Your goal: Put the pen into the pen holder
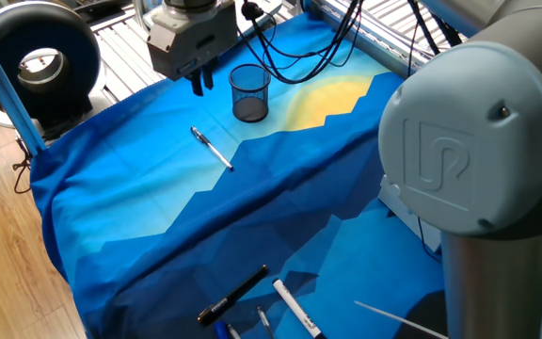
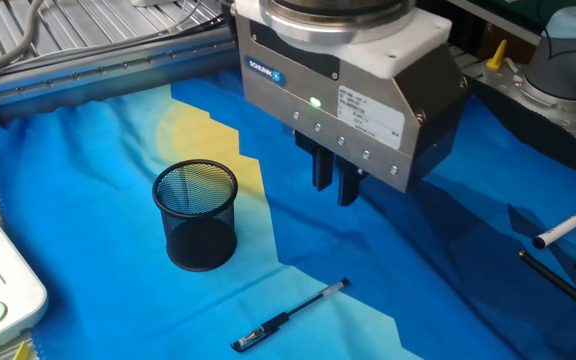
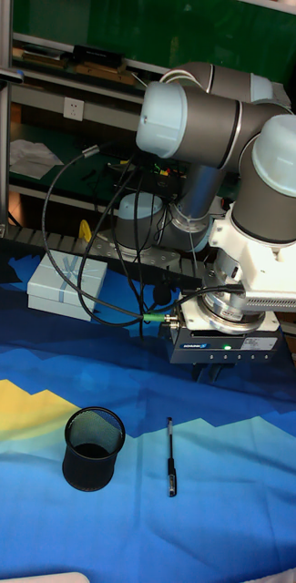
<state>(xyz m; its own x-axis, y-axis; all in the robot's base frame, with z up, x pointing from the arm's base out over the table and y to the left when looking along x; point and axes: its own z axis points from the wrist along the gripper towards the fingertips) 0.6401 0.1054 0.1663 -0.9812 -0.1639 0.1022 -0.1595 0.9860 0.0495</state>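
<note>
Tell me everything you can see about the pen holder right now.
The pen holder is a small round cup of black wire mesh with see-through sides, a solid dark rim and base. It stands upright and empty on the blue and yellow cloth. Nothing else touches it; the pen lies apart on the cloth, and the gripper hangs off to one side.

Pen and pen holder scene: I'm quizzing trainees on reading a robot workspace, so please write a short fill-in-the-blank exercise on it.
1. The pen lies flat on the ____ cloth.
2. The pen holder stands upright and holds ____ pens.
3. The gripper hangs above the cloth and grips ____.
4. The pen holder's walls are black wire ____.

Missing words: blue; no; nothing; mesh
</note>
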